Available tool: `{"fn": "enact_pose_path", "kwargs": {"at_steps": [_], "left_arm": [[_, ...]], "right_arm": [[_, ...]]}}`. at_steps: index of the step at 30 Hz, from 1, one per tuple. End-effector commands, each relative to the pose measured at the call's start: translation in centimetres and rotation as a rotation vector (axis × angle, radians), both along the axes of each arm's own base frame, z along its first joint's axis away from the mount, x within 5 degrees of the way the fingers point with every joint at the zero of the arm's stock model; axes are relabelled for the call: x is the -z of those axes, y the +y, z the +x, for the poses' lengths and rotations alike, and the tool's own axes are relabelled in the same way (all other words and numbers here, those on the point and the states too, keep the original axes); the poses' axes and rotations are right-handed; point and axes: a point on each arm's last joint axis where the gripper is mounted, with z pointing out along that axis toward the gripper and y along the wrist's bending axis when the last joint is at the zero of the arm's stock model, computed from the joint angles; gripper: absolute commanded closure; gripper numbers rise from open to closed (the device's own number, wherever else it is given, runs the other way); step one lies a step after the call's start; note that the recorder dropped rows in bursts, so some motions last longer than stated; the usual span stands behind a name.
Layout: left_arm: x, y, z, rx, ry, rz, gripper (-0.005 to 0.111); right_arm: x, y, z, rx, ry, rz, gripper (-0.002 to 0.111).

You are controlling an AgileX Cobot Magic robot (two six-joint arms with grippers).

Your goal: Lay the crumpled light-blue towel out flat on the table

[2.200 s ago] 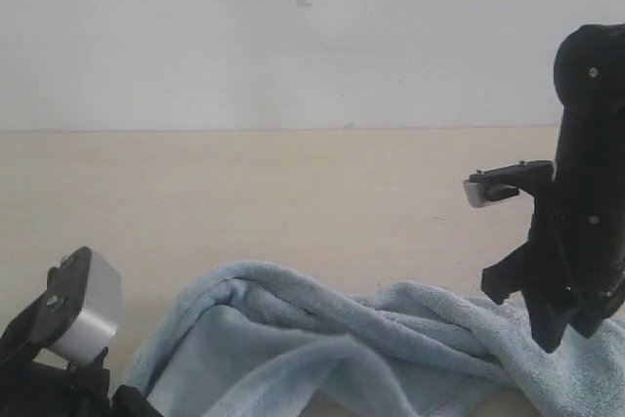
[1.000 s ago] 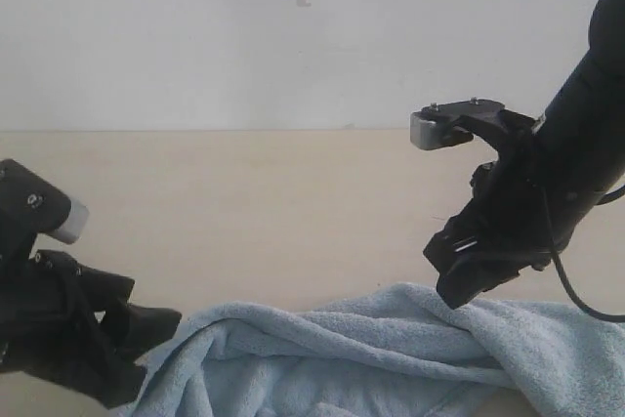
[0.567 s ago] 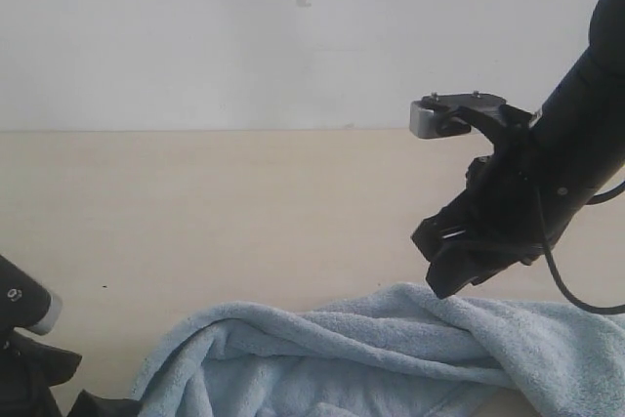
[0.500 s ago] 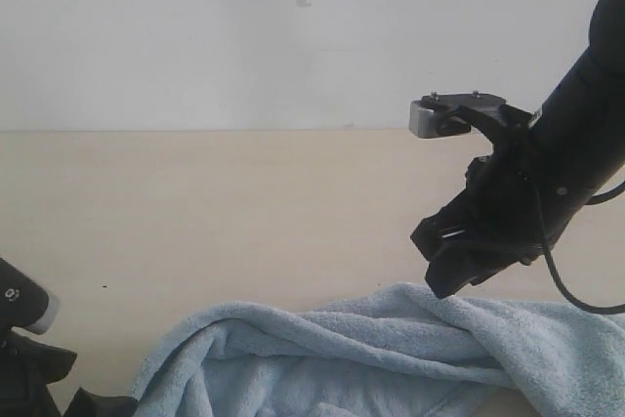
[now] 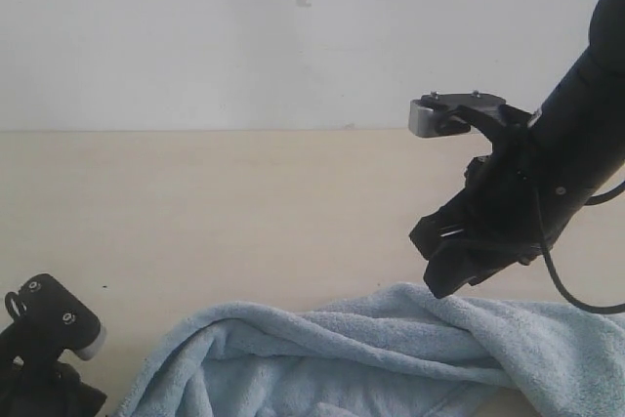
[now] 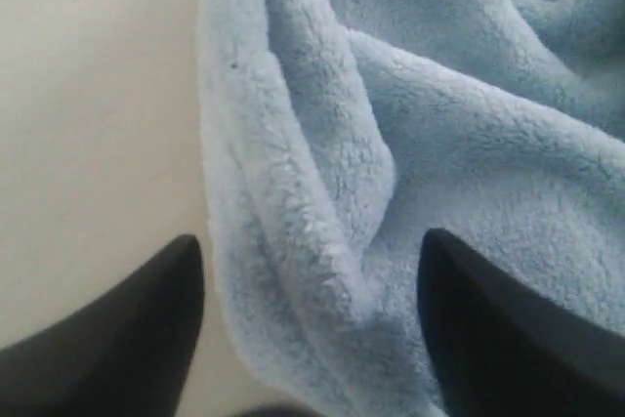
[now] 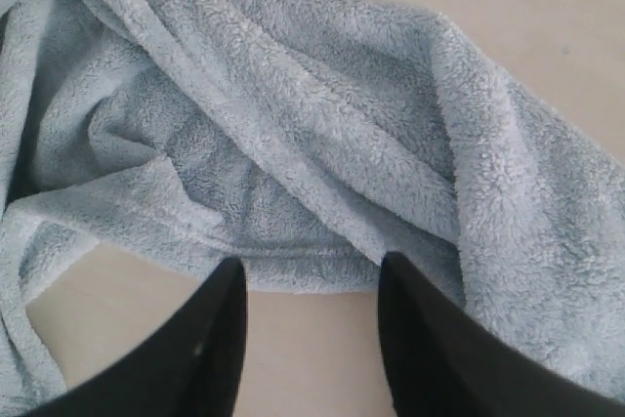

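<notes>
The light-blue towel [image 5: 391, 349] lies crumpled in long folds along the near edge of the beige table [image 5: 244, 212]. My right gripper [image 5: 441, 278] hovers just above the towel's top fold, right of centre. In the right wrist view, the right gripper [image 7: 312, 266] is open, its fingertips at a hemmed edge of the towel [image 7: 293, 144] with bare table between the jaws. My left arm [image 5: 54, 324] sits low at the towel's left end. The left gripper [image 6: 311, 241] is open, its jaws straddling a thick fold of the towel [image 6: 322, 173] without pressing it.
A grey-white wall [image 5: 293, 36] rises behind the table's far edge. Bare tabletop stretches behind and to the left of the towel. The right arm's black body [image 5: 576, 144] reaches in from the upper right, a cable hanging below it.
My left arm dropped from beside the towel's left edge to the frame's bottom corner. The right gripper rose and moved left, and has since held nearly still. The towel's left and middle part sank, while its right end barely shifted.
</notes>
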Motion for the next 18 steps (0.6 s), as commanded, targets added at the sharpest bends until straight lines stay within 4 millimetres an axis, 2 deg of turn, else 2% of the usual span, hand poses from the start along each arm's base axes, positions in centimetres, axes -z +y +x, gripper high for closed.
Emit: {"fn": "enact_pose_path", "kwargs": {"at_steps": [1, 5, 9, 11, 16, 18], "left_arm": [[-0.1, 0.0, 0.6, -0.018, -0.023, 0.023, 0.07], [-1.5, -0.3, 2.1, -0.039, -0.103, 0.021, 0.102], [-4.0, 0.0, 3.8, -0.061, -0.28, 0.09, 0.103], [-5.7, 0.6, 4.5, -0.033, -0.414, 0.189, 0.103], [-10.4, 2.3, 4.7, -0.045, -0.674, 0.372, 0.103], [-11.5, 3.0, 4.4, -0.094, -0.726, 0.399, 0.103]], "right_arm": [[-0.1, 0.0, -0.2, -0.003, -0.004, 0.001, 0.066], [-0.1, 0.0, -0.2, -0.003, -0.003, 0.003, 0.066], [-0.1, 0.0, -0.2, -0.002, -0.005, 0.003, 0.066], [-0.1, 0.0, -0.1, 0.0, -0.011, 0.005, 0.066], [0.0, 0.1, 0.0, -0.01, -0.012, 0.011, 0.066], [0.2, 0.2, 0.0, -0.031, -0.002, 0.02, 0.066]]}}
